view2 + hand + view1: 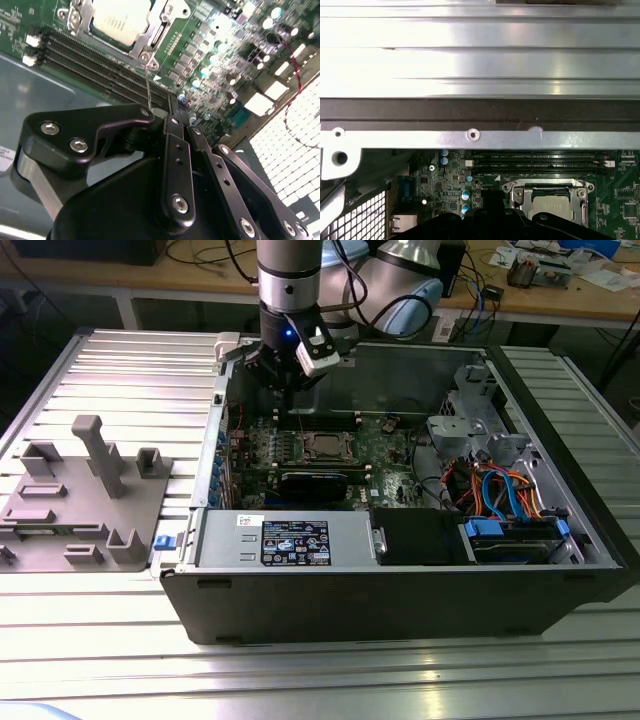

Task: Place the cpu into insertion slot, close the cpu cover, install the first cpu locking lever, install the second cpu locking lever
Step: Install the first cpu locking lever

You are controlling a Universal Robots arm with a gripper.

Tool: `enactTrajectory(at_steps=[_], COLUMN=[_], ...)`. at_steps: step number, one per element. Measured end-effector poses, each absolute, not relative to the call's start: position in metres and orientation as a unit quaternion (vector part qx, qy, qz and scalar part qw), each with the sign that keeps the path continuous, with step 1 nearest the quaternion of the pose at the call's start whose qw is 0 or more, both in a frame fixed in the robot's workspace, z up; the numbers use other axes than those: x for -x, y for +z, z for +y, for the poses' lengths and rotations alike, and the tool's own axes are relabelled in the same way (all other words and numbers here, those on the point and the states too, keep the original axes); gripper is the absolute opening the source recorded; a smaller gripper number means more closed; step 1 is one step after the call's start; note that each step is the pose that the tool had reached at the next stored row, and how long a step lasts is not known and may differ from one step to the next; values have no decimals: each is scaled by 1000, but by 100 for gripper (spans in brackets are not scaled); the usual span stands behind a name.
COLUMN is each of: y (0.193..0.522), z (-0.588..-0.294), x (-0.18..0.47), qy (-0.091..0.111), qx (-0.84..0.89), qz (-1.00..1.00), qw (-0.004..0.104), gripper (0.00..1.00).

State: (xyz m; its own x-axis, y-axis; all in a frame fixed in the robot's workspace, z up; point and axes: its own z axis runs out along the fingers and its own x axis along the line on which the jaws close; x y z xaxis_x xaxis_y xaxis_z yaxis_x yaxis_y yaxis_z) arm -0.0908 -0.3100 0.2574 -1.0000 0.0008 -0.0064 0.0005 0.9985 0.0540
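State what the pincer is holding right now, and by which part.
It cannot be told for certain: in the second wrist view the pincer is closed near the free end of a thin lever beside the cpu.

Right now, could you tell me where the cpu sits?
The cpu sits in the insertion slot mid-board in the exterior view, under the closed cpu cover, just below the gripper.

The silvery cpu (326, 446) lies flat in the insertion slot (303, 447), framed by the cpu cover (327, 435).
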Motion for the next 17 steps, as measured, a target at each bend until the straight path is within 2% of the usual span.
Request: enactTrajectory(at_steps=[17], y=[256], z=[-310], x=[63], qy=[27], qx=[0], qz=[1000], qw=[1], gripper=[11])
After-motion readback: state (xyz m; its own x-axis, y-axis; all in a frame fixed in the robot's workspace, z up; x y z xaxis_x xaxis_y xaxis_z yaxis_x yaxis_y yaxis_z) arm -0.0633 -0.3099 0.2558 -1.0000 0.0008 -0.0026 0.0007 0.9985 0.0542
